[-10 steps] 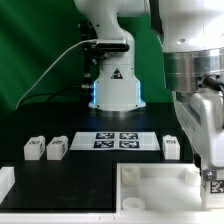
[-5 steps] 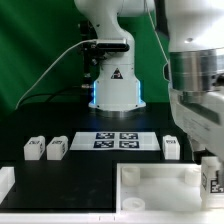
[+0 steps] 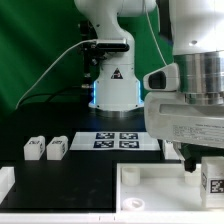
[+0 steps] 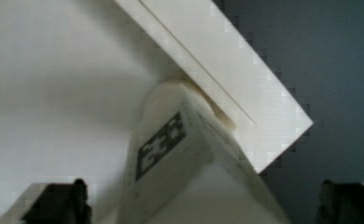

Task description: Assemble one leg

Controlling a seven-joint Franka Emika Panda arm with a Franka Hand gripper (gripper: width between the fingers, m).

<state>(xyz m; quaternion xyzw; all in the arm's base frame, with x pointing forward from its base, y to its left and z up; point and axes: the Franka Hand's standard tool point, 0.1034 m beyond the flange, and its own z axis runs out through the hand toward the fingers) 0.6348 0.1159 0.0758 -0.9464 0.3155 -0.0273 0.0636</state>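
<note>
One white leg (image 3: 212, 181) with a black-and-white tag stands upright at the tabletop's (image 3: 150, 186) corner on the exterior view's right. My gripper (image 3: 204, 168) is directly over it. In the wrist view the leg (image 4: 193, 150) fills the middle, against the tabletop's raised rim (image 4: 223, 60). My gripper (image 4: 200, 206) straddles the leg, with a dark finger (image 4: 56, 202) on each side and a visible gap to the leg, so it is open. Two more legs (image 3: 34, 148) (image 3: 57, 148) stand on the black table at the exterior view's left.
The marker board (image 3: 118, 140) lies behind the tabletop, in front of the arm's white base (image 3: 112, 85). My arm's large wrist housing (image 3: 190, 110) covers the exterior view's right side. A white block (image 3: 5, 183) sits at the front left edge.
My hand has turned and swung toward the exterior view's left, and it now hides part of the leg that stood right of the marker board. The leg at the tabletop corner has stayed in place.
</note>
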